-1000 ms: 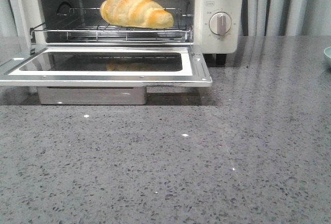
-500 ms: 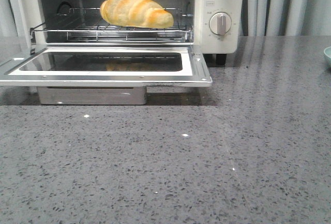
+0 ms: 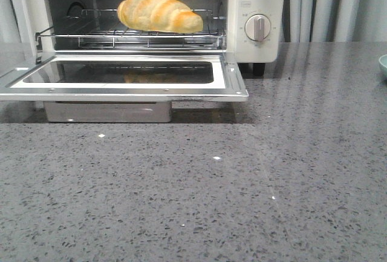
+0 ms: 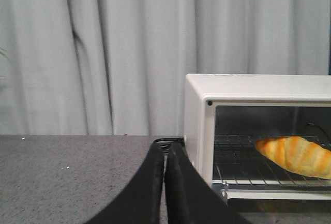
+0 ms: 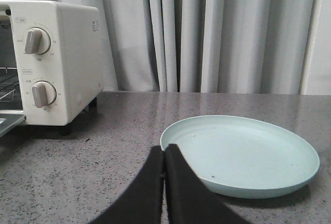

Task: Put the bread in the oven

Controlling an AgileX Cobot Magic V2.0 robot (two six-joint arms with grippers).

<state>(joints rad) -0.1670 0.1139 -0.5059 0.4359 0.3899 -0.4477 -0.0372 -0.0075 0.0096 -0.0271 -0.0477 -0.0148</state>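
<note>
The golden-brown bread [image 3: 158, 12] lies on the wire rack [image 3: 130, 35] inside the cream-white oven [image 3: 257, 14], whose glass door [image 3: 121, 75] hangs open and flat toward me. The left wrist view shows the bread [image 4: 295, 155] on the rack from the oven's [image 4: 199, 115] left side. My left gripper [image 4: 164, 149] is shut and empty, off to the oven's left. My right gripper [image 5: 165, 151] is shut and empty, near the rim of a pale plate. Neither gripper appears in the front view.
A pale blue-green plate [image 5: 240, 154] sits on the grey speckled counter right of the oven, its edge [image 3: 383, 65] just visible in the front view. Grey curtains hang behind. A black cable [image 4: 168, 141] lies by the oven's left rear corner.
</note>
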